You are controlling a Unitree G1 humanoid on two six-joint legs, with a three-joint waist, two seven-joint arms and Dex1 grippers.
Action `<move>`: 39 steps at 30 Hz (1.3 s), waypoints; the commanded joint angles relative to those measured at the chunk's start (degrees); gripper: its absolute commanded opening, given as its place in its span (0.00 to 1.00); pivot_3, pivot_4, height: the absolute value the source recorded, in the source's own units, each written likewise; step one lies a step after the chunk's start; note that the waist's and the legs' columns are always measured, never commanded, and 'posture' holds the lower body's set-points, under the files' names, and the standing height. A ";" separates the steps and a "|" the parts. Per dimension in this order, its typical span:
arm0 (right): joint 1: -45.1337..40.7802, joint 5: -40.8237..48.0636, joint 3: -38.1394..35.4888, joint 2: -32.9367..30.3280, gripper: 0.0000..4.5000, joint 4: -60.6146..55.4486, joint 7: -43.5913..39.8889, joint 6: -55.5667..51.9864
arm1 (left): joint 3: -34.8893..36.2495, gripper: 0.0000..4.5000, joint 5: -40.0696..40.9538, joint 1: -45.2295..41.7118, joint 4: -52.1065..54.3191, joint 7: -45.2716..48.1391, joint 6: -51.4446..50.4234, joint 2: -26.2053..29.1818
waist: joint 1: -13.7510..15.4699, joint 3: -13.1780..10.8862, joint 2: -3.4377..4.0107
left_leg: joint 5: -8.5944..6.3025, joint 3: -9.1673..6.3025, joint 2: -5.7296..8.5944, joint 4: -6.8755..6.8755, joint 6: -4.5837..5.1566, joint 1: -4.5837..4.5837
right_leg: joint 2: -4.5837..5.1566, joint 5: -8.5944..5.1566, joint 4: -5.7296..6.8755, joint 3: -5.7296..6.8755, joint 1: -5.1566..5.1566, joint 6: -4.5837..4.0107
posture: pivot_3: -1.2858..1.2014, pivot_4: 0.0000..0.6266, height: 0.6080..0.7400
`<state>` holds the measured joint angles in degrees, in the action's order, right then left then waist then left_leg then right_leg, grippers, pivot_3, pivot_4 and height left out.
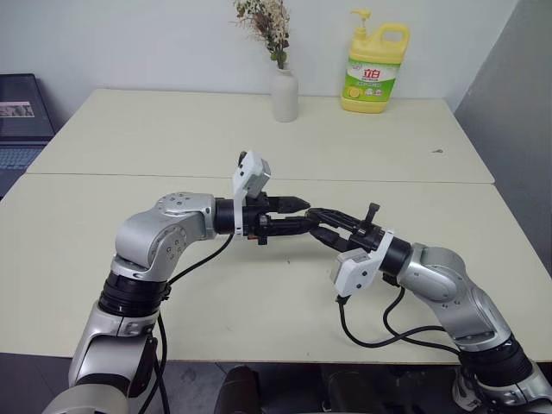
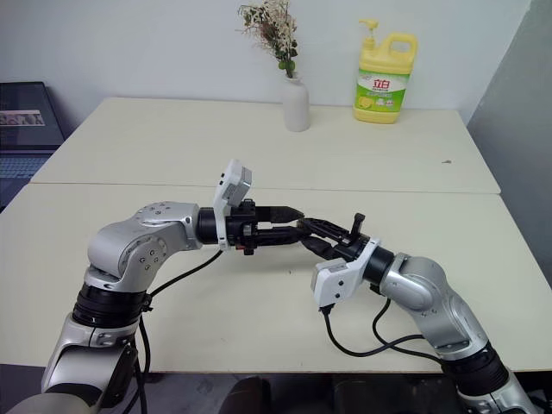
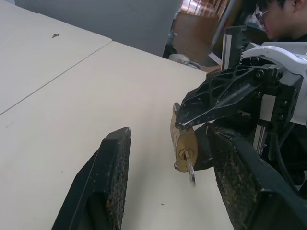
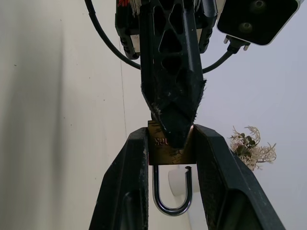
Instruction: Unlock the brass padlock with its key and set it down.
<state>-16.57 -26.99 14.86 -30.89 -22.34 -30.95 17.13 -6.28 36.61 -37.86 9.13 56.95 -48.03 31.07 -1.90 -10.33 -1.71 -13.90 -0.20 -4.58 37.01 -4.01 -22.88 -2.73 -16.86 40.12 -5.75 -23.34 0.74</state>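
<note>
The brass padlock (image 4: 169, 149) is a small golden block clamped between the right end effector's (image 4: 171, 143) two black fingers, above the middle of the cream worktop (image 1: 103, 250). Its thin silver shackle (image 4: 171, 191) hangs sprung free at one end. The key (image 3: 191, 173) sits in the keyhole. The left end effector (image 3: 172, 158) has its fingers apart, straddling the lock from 9 o'clock. At 12 o'clock stand a white vase (image 1: 285, 95) and yellow soap bottle (image 1: 374, 69).
</note>
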 commanded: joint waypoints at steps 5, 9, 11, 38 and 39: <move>-0.80 0.01 -0.22 0.47 0.21 -1.56 0.81 1.46 | -0.08 0.12 0.12 -0.54 0.98 1.17 1.23 -0.07 | 0.00 0.00 0.00 | 0.00 0.00 0.00 0.00 0.00 0.00 | 0.00 0.00 0.00 0.00 0.00 0.00 | 0.52 0.24 1.00; -0.90 -0.08 -0.26 0.53 0.21 -1.40 1.07 1.83 | -0.18 0.04 -0.20 -0.50 0.66 1.38 1.54 -0.25 | 0.00 0.00 0.00 | 0.00 0.00 0.00 0.00 0.00 0.00 | 0.00 0.00 0.00 0.00 0.00 0.00 | 0.52 0.24 1.00; -0.63 1.26 -0.19 0.81 0.21 -1.58 0.47 1.16 | -0.20 0.04 -0.22 -0.33 0.70 1.50 1.70 -0.23 | 0.00 0.00 0.00 | 0.00 0.00 0.00 0.00 0.00 0.00 | 0.00 0.00 0.00 0.00 0.00 0.00 | 0.52 0.24 1.00; 5.30 30.51 -10.18 -6.84 0.01 -10.52 -13.66 -8.47 | -0.03 0.04 0.36 -1.49 -1.98 9.23 4.05 1.08 | -0.10 0.00 0.00 | -0.01 -0.01 0.01 0.02 0.01 0.03 | 0.00 -0.11 -0.01 -0.01 0.05 0.29 | 0.52 0.24 1.00; 4.63 31.08 -9.82 -6.70 0.00 -10.39 -13.98 -9.06 | 0.06 0.04 0.60 -1.43 -1.62 9.54 3.78 1.20 | -0.07 0.00 0.00 | 0.00 -0.02 0.01 0.03 0.01 0.04 | -0.01 -0.11 -0.01 0.00 0.06 0.29 | 0.52 0.24 1.00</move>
<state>-11.15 2.14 4.70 -37.72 -31.26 -44.28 8.72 -6.95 36.00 -38.21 6.02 65.40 -44.46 31.69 -1.97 -10.33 -1.71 -13.90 -0.23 -4.57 37.04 -4.00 -22.84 -2.73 -16.97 40.11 -5.74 -23.28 1.03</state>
